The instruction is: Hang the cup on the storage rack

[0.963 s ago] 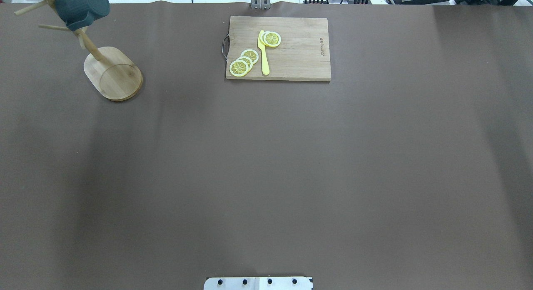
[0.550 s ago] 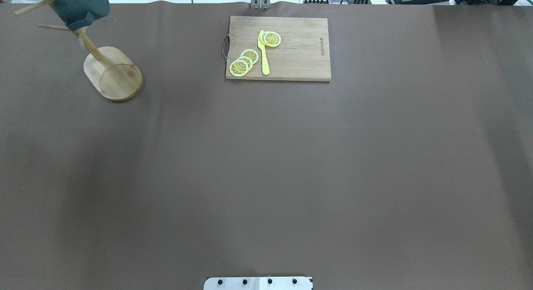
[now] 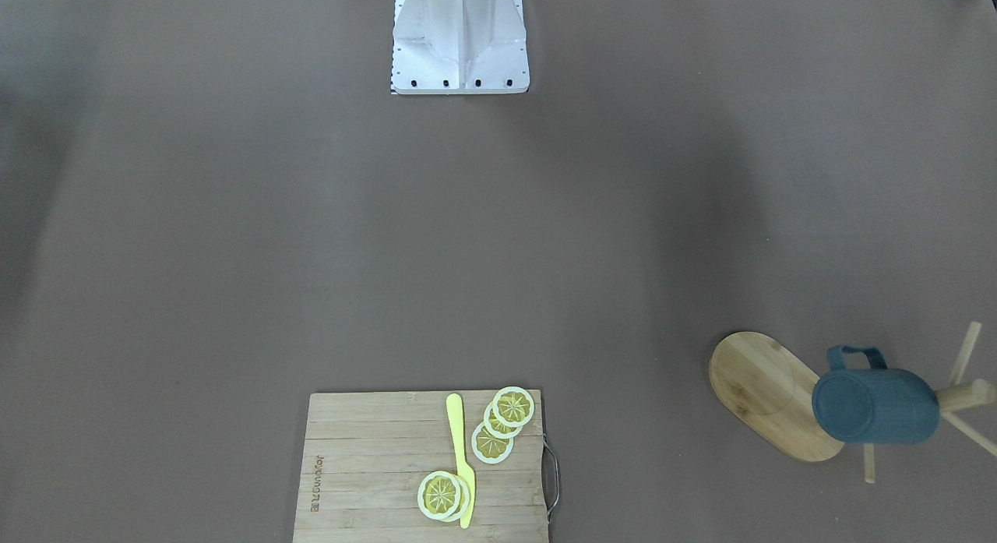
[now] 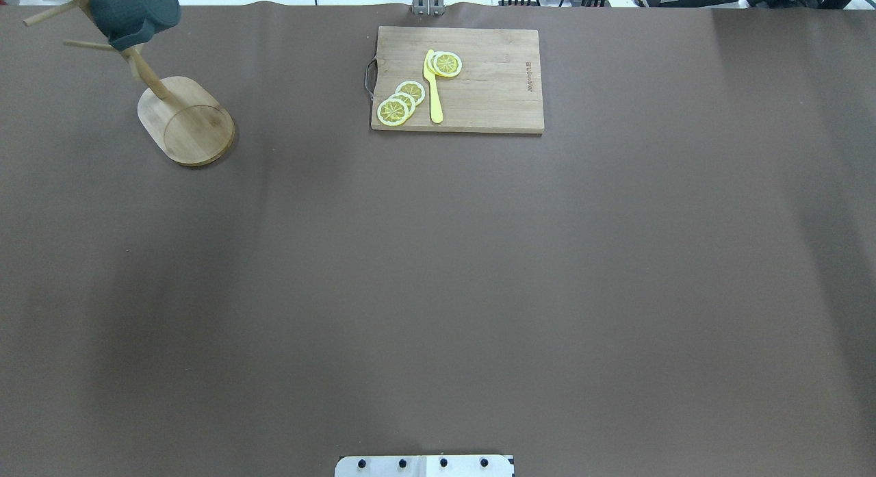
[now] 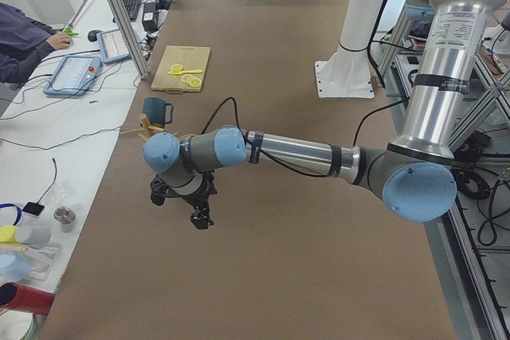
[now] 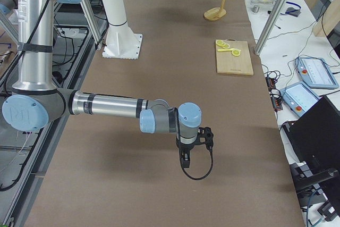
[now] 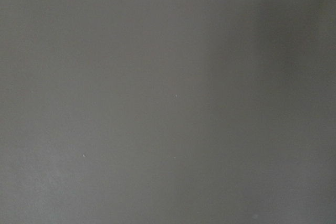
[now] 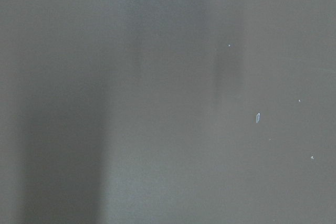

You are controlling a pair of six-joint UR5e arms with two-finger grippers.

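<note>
L. gripper (image 5: 199,219) (near arm, left-end view) points down over the bare brown table (image 3: 498,255), well apart from the rack. R. gripper (image 6: 184,159) hangs likewise over bare table toward the opposite end; both appear in side views only, so open vs. closed can't be told for either. Cup (image 3: 872,407) hangs sideways on the storage rack (image 3: 767,391), up by the post and above the oval base, at the table's far-left corner from the robot's side; far centre lies a cutting board (image 3: 366,465) w/ lemon slices (image 3: 514,407) and a yellow knife (image 3: 461,457).
</note>
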